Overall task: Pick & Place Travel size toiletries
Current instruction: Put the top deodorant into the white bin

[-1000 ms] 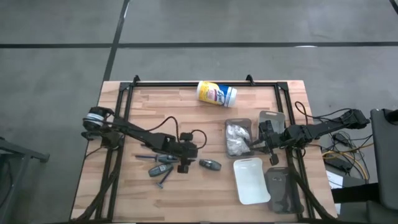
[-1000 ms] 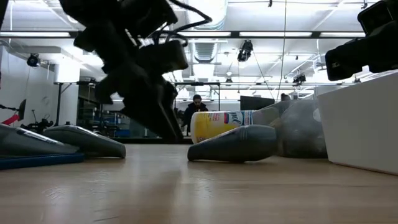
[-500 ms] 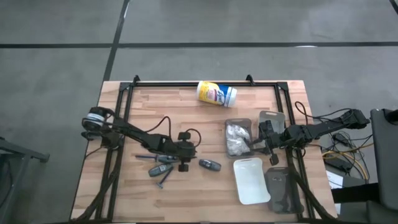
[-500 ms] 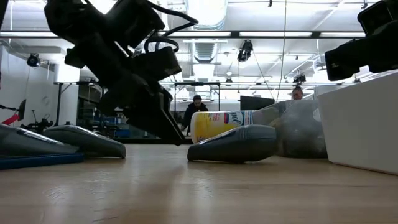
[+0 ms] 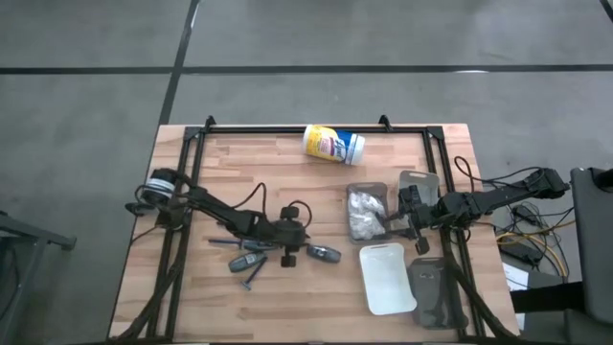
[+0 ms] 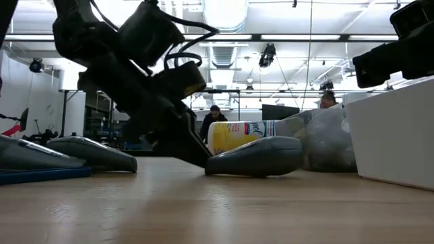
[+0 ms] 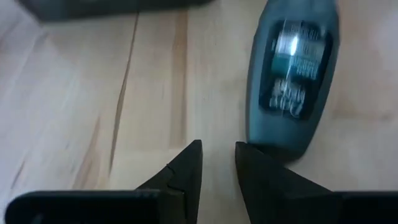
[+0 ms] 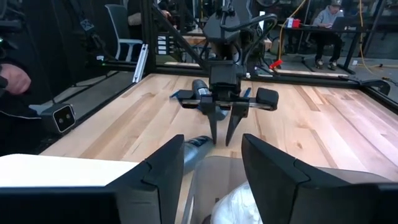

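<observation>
Approach step: my left pincer (image 7: 217, 163), narrowly parted and empty, sits low on the counter (image 5: 287, 182) just beside the grey tube (image 7: 292, 81). Next: widen, straddle tube. Right pincer (image 8: 211, 171) waits parted over the tray (image 5: 367, 192).

Pale planked wood table (image 5: 239, 172), glossy grey plastic tube (image 7: 292, 93)

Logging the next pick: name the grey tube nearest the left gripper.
The lone dark grey tube, lying just beyond the left gripper; the other tubes cluster behind it.
</observation>
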You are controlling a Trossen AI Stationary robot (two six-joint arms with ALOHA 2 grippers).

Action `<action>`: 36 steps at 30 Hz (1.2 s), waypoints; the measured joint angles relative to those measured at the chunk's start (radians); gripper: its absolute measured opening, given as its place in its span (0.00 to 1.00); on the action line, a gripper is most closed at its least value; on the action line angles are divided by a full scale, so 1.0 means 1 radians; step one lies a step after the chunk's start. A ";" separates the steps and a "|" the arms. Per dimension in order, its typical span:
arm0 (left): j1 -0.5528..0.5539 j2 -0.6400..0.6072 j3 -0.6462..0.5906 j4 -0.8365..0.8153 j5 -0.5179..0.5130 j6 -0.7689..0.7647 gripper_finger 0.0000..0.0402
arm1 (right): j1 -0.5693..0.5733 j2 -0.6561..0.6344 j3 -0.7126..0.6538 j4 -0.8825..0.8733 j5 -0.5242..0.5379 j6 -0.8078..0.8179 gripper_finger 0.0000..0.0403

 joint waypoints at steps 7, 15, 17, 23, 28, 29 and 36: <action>0.000 0.002 0.000 0.088 0.110 0.000 0.25 | 0.000 0.000 0.000 0.000 0.000 0.000 0.43; -0.002 0.060 0.005 0.197 0.191 -0.003 0.25 | 0.000 0.000 0.000 0.000 0.000 0.000 0.47; -0.002 0.085 0.028 0.190 0.199 -0.006 0.25 | 0.000 0.000 0.000 0.000 0.000 0.000 0.48; -0.003 0.181 0.143 0.180 0.271 0.003 0.25 | 0.000 0.000 0.000 0.000 0.000 0.000 0.49; -0.002 0.261 0.242 0.174 0.327 0.025 0.25 | 0.000 0.000 0.000 0.000 0.000 0.000 0.47; -0.002 0.266 0.257 0.158 0.330 0.033 0.25 | 0.000 0.001 0.000 0.000 0.000 0.000 0.46; 0.007 0.262 0.349 -0.016 0.334 0.119 0.25 | 0.000 0.000 0.000 0.000 0.000 0.000 0.41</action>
